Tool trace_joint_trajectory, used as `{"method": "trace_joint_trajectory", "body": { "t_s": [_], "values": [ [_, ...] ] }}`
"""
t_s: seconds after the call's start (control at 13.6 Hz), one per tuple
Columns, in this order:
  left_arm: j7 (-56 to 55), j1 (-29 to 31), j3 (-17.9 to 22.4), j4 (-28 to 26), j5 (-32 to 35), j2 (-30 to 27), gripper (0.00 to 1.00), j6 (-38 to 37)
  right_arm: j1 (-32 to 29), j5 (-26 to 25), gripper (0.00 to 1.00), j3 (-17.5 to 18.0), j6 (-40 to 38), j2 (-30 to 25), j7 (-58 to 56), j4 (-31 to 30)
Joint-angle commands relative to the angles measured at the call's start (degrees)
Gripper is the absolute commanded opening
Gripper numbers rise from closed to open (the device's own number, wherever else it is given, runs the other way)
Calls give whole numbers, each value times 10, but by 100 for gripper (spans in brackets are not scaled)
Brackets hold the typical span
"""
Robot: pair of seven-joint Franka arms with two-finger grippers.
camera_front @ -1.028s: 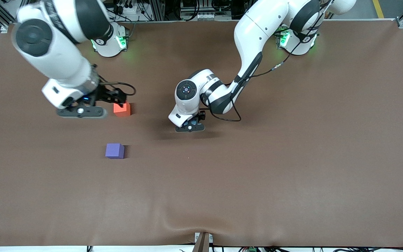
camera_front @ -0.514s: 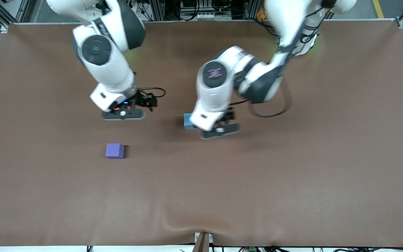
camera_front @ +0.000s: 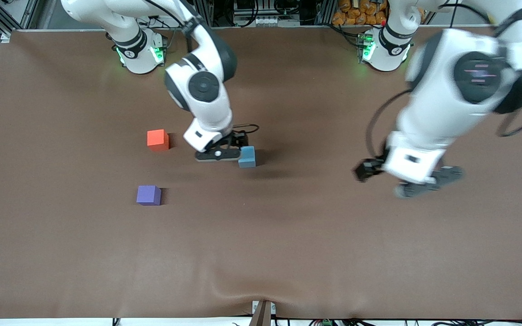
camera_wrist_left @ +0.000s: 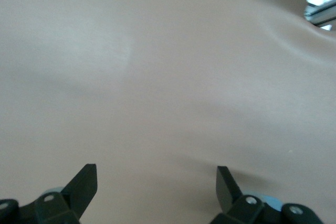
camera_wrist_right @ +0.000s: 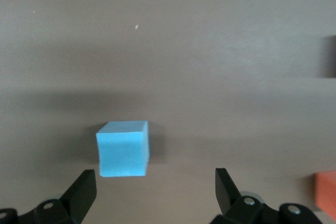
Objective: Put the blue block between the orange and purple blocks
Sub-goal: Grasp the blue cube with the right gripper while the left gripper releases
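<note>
Item: small matte sky-blue cube [camera_front: 247, 157] lay at frame centre on the brown surface [camera_front: 288, 235]; spread right gripper [camera_front: 218, 155] beside it should centre before closing; left gripper [camera_front: 417, 185] spread, moving away.

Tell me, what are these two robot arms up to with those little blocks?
The right arm's claw is open, right beside the blue block and not holding it. The orange block and the purple block sit apart toward the right arm's end of the table, purple nearer the front camera, with nothing between them yet. The left arm's claw, also open and empty, hangs over bare table.
</note>
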Motion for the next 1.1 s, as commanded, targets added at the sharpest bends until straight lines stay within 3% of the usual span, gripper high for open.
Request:
{"method": "trace_joint_trajectory", "body": {
  "t_s": [0.0, 0.22, 0.44, 0.66, 1.03],
  "values": [
    [73, 53, -8, -22, 3, -31, 100, -32, 33, -36, 100, -7, -8, 75, 74, 79],
    [169, 98, -9, -45, 34, -55, 100, -35, 53, -82, 100, -6, -6, 133, 142, 118],
    [200, 124, -8, -85, 35, -78, 100, -17, 59, -85, 100, -6, 19, 142, 163, 117],
    [216, 135, -10, -187, 34, -143, 100, 49, 55, -83, 100, -6, 115, 147, 182, 79],
    [230, 137, -14, -189, 32, -162, 100, 28, 52, -84, 100, -6, 109, 140, 159, 69]
  ]
}}
